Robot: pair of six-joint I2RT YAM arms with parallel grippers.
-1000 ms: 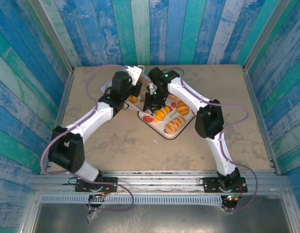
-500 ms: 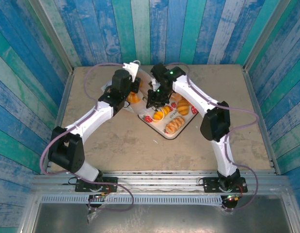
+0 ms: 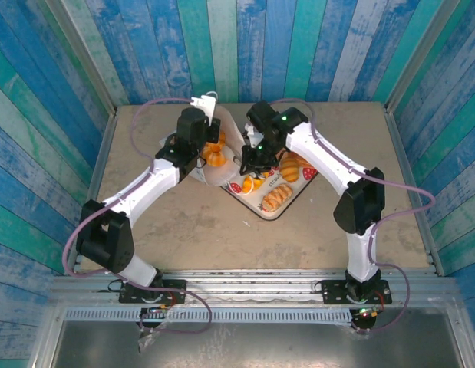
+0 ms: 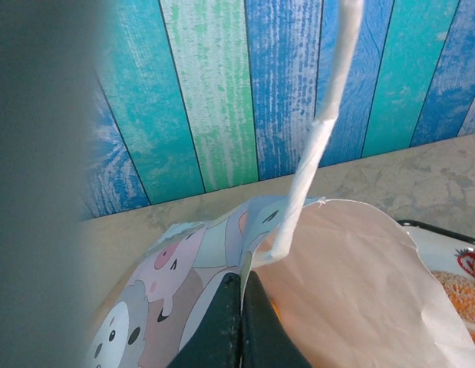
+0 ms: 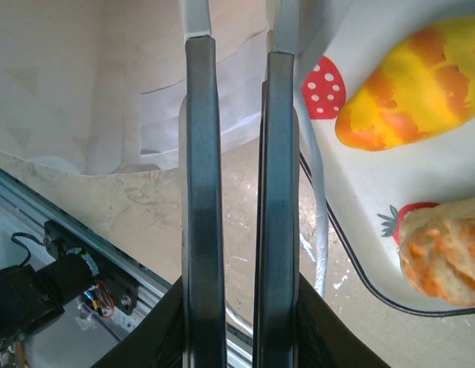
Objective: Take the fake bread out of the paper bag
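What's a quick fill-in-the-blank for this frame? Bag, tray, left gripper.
1. The left gripper is shut on the paper bag right beside its white loop ____.
2. The white tray carries a print of red ____.
3. The yellow-and-orange striped loaf lies on the ____.
4. The bag's outer side shows cartoon ____.

Missing words: handle; strawberries; tray; animals
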